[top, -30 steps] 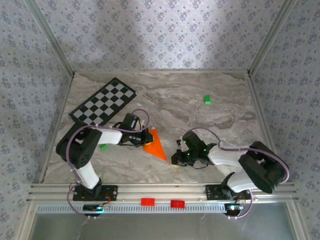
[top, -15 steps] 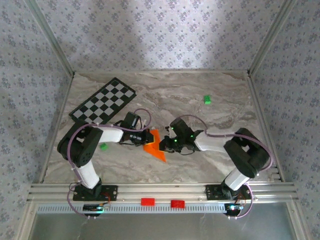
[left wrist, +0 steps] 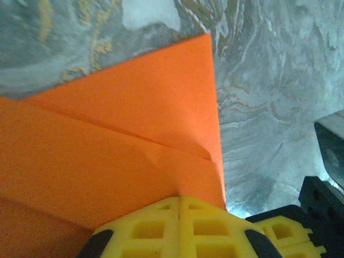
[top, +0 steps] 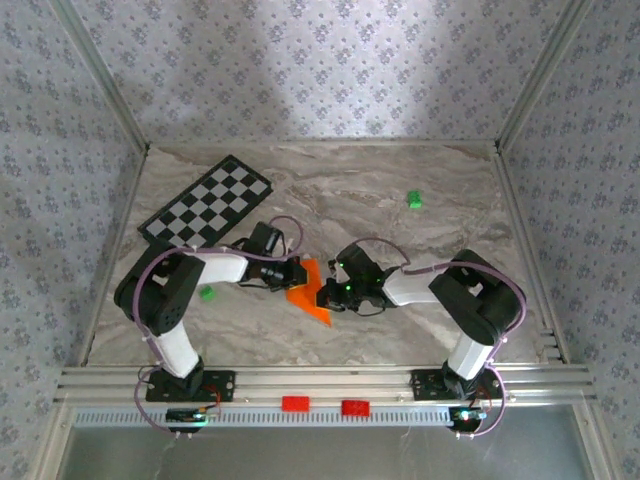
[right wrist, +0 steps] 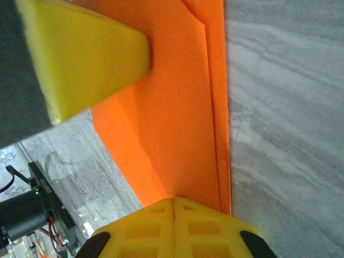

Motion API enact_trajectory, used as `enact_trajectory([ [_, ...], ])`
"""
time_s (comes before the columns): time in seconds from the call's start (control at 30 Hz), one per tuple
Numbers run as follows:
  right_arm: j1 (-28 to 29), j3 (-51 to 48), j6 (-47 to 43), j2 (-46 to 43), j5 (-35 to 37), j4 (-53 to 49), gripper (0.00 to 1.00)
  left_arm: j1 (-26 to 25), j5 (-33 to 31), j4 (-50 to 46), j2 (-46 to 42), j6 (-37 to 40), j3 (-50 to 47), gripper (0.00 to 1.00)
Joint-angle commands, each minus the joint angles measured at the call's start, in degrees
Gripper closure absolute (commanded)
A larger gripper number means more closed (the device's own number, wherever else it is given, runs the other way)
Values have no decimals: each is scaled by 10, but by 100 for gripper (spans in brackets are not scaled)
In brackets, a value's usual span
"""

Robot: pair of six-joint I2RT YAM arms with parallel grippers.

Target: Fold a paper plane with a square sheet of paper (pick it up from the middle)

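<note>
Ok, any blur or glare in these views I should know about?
Top external: soft, even light, with a pale bright patch on the back wall. Left wrist: orange paper sharp with creases clear, yellow jaws at the bottom soft, a small glare spot on the table beside them. Right wrist: the yellow jaws up close are blurred.

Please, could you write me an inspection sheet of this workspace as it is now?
Surface: marble-pattern table, no spill seen.
Job's things: orange paper, partly folded in layers, lying on the table between the arms.
Clutter: checkered board at far left; green block at far right; second green block by the left arm.
End effectors: left end effector shut, tip at the paper; right end effector shut, tip at the paper's edge.
Cables: purple cables loop along both arms.
Surroundings: patterned walls; red pieces on the near rail.
</note>
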Motion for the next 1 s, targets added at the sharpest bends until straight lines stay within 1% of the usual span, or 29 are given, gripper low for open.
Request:
enact_trajectory([
  [0.0, 13, -36, 24, 32, 37, -92, 100, -3, -34, -61, -56, 9, 30, 97],
  [0.1, 16, -22, 22, 34, 40, -103, 100, -18, -39, -71, -77, -1, 30, 99],
  [0.2, 16, -17, 23, 38, 40, -108, 100, -51, -37, -53, -80, -28, 10, 100],
  [0.23, 17, -19, 26, 38, 39, -103, 100, -62, -47, -54, -78, -38, 3, 100],
  [0.3, 17, -27, 30, 38, 37, -94, 100, -74, -57, -26, -78, -61, -25, 100],
  [0.37, 16, -31, 31, 36, 37, -92, 100, -75, -52, 14, -77, -89, -57, 100],
  [0.47, 16, -35, 31, 35, 37, -88, 100, -75, -49, 49, -77, -105, -80, 100],
  [0.57, 16, -37, 32, 36, 36, -87, 100, -73, -25, 61, -67, -99, -81, 100],
  [0.67, 16, -38, 31, 36, 36, -87, 100, -71, -13, 70, -67, -100, -81, 100],
  [0.83, 15, -40, 31, 36, 37, -87, 100, -68, -8, 78, -78, -108, -76, 100],
  [0.97, 15, -42, 32, 38, 37, -82, 100, -67, -6, 83, -53, -110, -72, 100],
])
